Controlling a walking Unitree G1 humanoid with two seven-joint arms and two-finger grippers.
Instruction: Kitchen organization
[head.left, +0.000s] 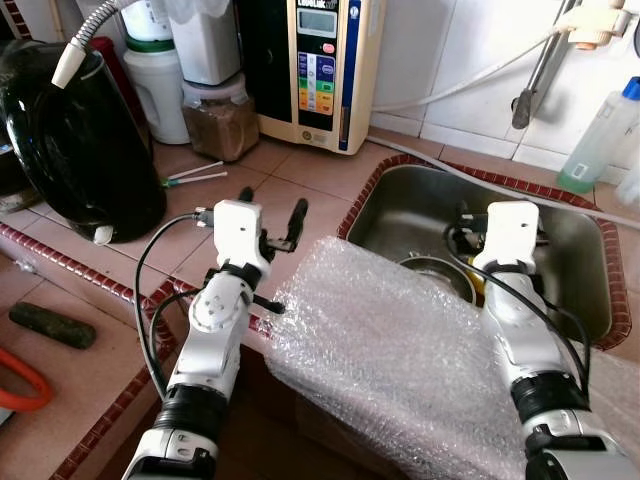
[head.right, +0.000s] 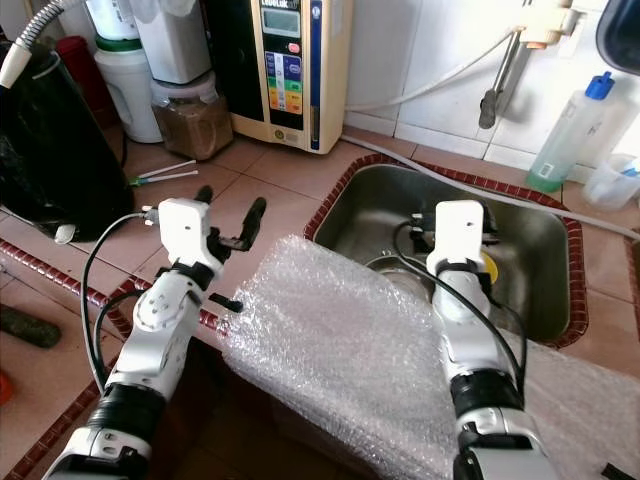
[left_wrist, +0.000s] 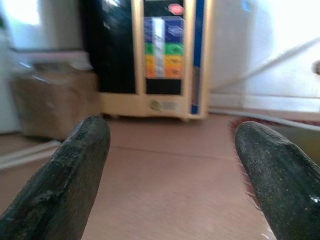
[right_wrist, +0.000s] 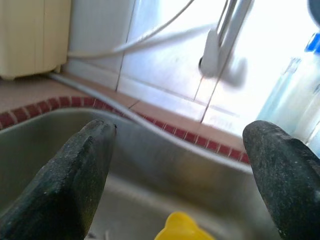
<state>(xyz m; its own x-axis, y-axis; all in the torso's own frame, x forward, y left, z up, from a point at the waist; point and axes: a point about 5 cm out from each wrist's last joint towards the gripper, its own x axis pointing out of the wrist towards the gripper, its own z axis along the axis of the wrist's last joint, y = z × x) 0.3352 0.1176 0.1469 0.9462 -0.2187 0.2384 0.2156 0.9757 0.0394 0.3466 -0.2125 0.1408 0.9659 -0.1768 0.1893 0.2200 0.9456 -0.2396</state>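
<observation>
I am standing at the tiled counter (head.left: 300, 165) with both arms raised over it, and I judge I am still choosing what to tidy, since nothing is in either grip. My left gripper (head.left: 270, 205) is hovering above the counter just left of the sink (head.left: 410, 195), its two black fingers (left_wrist: 70, 175) spread wide with only bare tile between them, aimed toward the cream water purifier (head.left: 320, 65) against the wall. My right gripper (right_wrist: 182, 175) is reaching over the sink, jaws likewise wide apart and holding nothing; between them I am looking down at a yellow object (right_wrist: 180, 227) lying in the basin, beside what seems to be a metal bowl (head.left: 440, 270). A sheet of bubble wrap (head.left: 390, 360) is draped across the counter's front edge between my arms, partly overhanging the sink. Further left a black kettle (head.left: 80, 140) is sitting, with a jar of brown powder (head.left: 220, 115) behind it and two straws (head.left: 195, 176) lying on the tile. The next move, as I judge it, calls for lowering my right gripper into the basin onto the yellow object, or turning to the wrap; I cannot tell which comes first.
</observation>
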